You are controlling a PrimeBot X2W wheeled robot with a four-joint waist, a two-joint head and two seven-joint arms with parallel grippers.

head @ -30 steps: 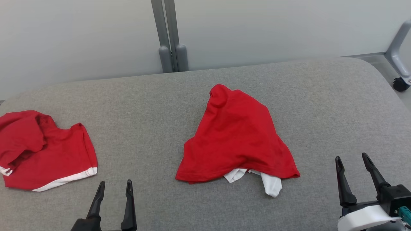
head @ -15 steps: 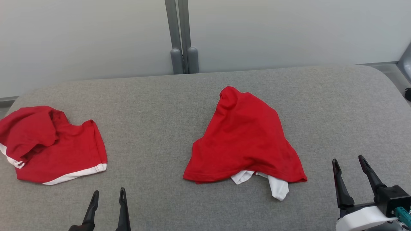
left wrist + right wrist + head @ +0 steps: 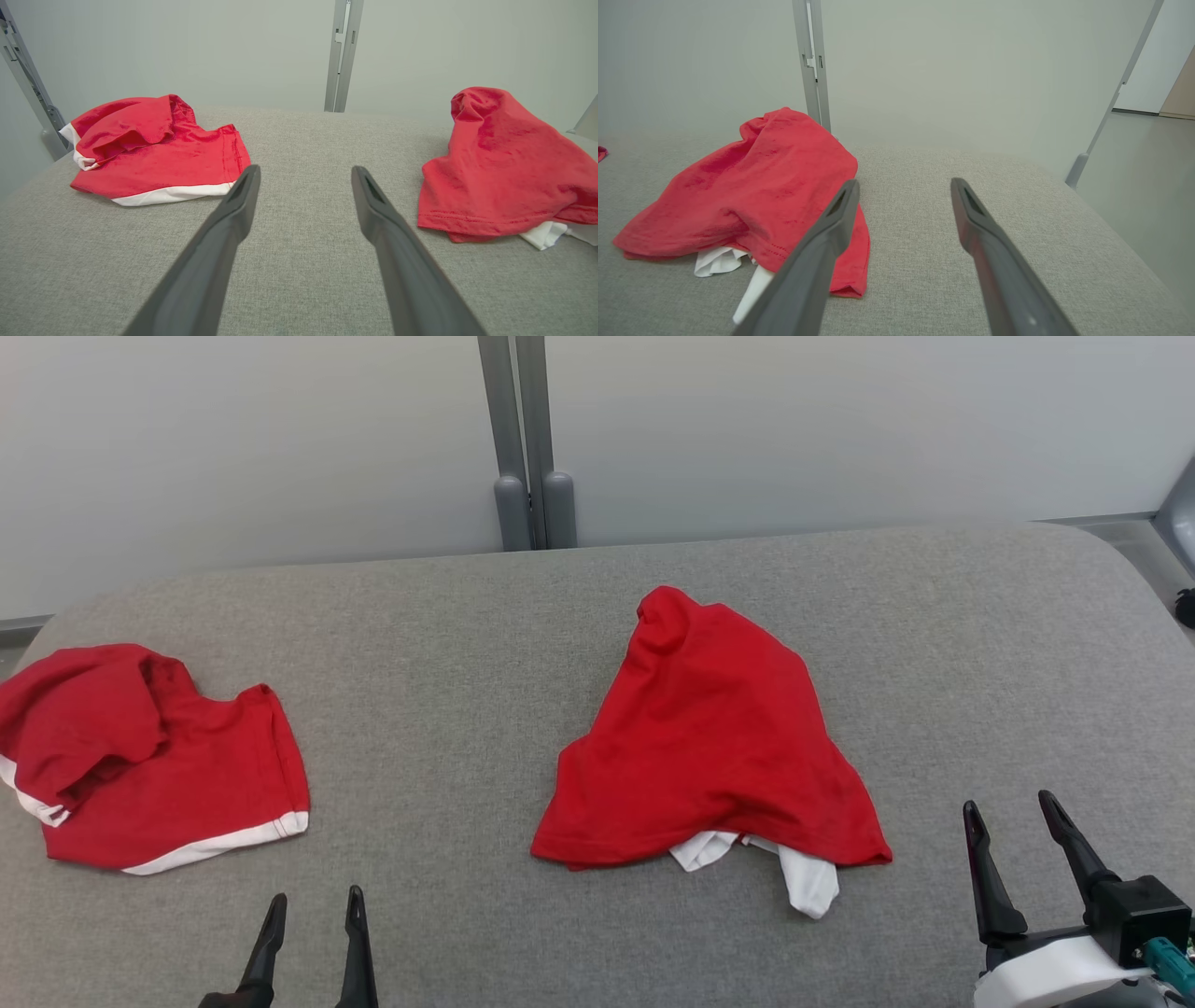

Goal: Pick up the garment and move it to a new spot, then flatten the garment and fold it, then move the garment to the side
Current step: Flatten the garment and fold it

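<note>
Both sets of jaws stand apart; the crumpled red garment (image 3: 709,737), centre frame, lies up-left of the right gripper (image 3: 1008,801), nearer it than the left gripper (image 3: 316,896).

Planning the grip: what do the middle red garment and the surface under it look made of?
Garment: soft matte knit, probably cotton jersey; it slumps in loose folds and shows a stitched hem. Surface: grey woven upholstery, matte, coarse weave visible, edges rounded as if padded; likely grippy against cloth.
</note>
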